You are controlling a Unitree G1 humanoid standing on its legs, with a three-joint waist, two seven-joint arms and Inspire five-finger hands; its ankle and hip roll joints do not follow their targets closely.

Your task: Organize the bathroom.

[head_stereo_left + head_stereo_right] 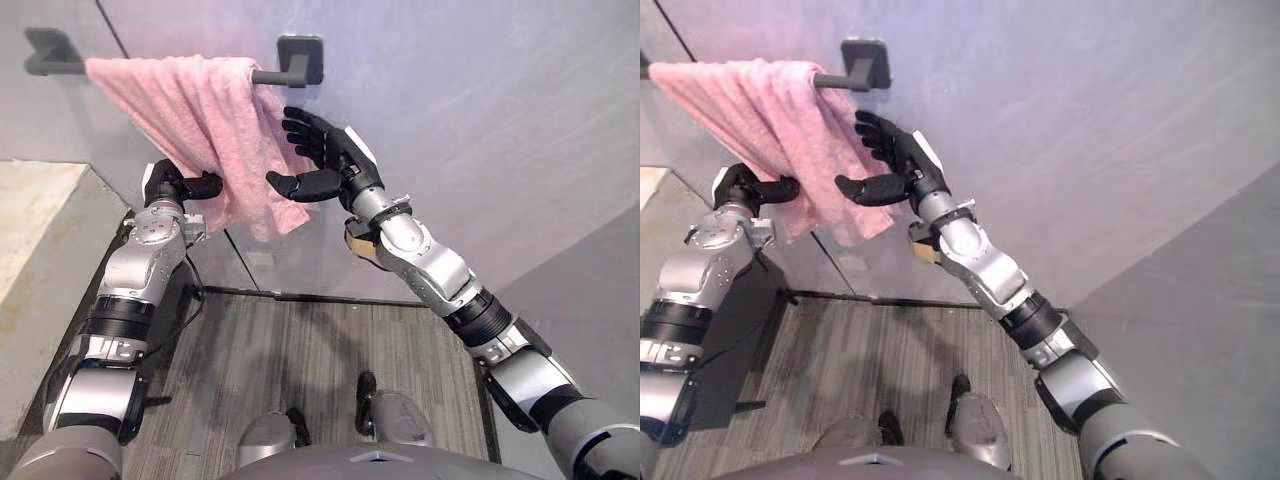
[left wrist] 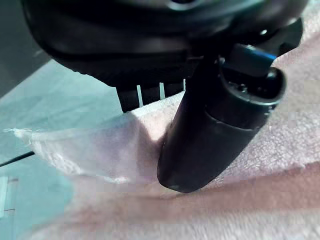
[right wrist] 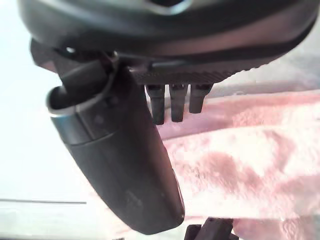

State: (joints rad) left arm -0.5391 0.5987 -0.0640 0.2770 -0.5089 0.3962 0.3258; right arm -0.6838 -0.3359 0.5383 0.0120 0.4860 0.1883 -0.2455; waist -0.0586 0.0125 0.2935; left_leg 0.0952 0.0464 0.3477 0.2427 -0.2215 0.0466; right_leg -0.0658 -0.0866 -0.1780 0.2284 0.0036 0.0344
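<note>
A pink towel [image 1: 200, 120] hangs bunched over the dark wall bar [image 1: 270, 76], drooping down against the grey wall [image 1: 480, 120]. My left hand [image 1: 178, 187] pinches the towel's lower left edge, thumb [image 2: 210, 135] pressed onto the cloth with the fingers curled behind it. My right hand [image 1: 320, 155] is raised just beside the towel's right edge, below the bar's bracket [image 1: 300, 58], fingers spread and straight, thumb sticking out toward the cloth, holding nothing.
</note>
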